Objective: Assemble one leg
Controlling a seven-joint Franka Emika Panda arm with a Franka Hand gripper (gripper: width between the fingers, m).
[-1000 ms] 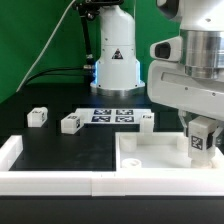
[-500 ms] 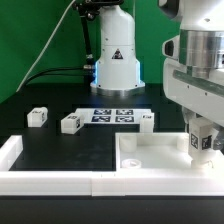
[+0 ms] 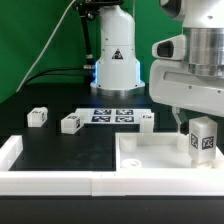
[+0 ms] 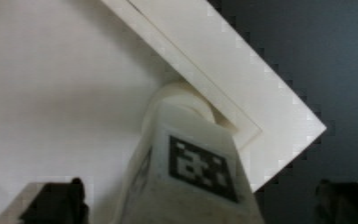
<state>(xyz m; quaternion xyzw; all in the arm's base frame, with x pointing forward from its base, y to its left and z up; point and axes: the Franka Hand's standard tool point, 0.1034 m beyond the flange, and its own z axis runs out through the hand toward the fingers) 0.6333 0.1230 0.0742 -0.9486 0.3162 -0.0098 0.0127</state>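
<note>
Gripper hangs open near the desk's edge on the exterior view's right, its white body low over the wide white panel. The wrist view shows this plainly. The two dark fingertips sit far out to either side, and neither touches the leg between them; there is a clear gap on both sides.

In the exterior view the leg stands on the panel, close to the panel's front corner on the exterior view's right, and it looks upright. Its top reaches up to the underside of the gripper, and its black-and-white tag faces the camera. One dark finger shows just beside the leg, on the exterior view's left of it. The other finger is hidden behind the leg. Whether the leg's foot sits in a socket cannot be told.

The panel lies flat at the desk's front corner on the exterior view's right. A raised white rail runs along the front edge and turns up at the front corner on the exterior view's left.

Three more legs lie on the bare black desk, well apart from the gripper. Two are toward the exterior view's left. The third is just behind the panel's far edge. The marker board lies flat between the second and third. Behind it, toward the desk's far edge, stands the arm's white base.
</note>
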